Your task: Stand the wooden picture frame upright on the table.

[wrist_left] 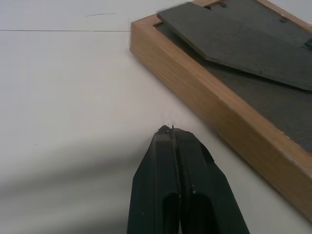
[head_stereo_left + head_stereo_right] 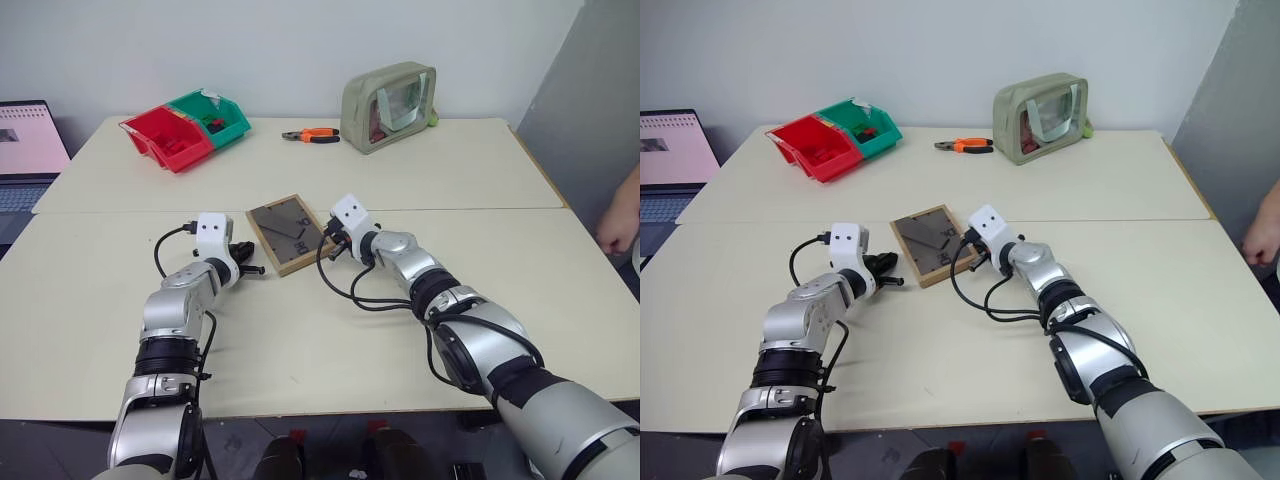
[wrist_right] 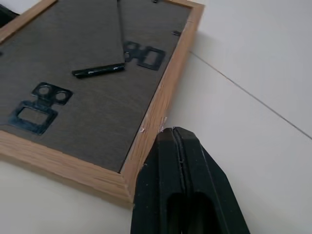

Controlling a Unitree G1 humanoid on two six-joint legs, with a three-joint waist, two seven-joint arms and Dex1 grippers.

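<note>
The wooden picture frame (image 2: 289,232) lies flat and face down on the table (image 2: 300,330) with its back corner across the seam, its dark back and stand flap (image 1: 234,41) up. My left gripper (image 2: 252,267) is shut and empty, its tip on the table just short of the frame's left edge (image 1: 214,105). Against the frame's right edge (image 3: 163,105) sits my right gripper (image 2: 328,238), shut too, with nothing between its fingers (image 3: 178,141). Metal hangers (image 3: 36,105) show on the back.
Red (image 2: 165,138) and green (image 2: 213,117) bins stand at the far left of the table, orange-handled pliers (image 2: 312,135) and a green pouch (image 2: 389,106) at the back. A laptop (image 2: 28,150) sits off the left side. A person's hand (image 2: 620,222) is at the right edge.
</note>
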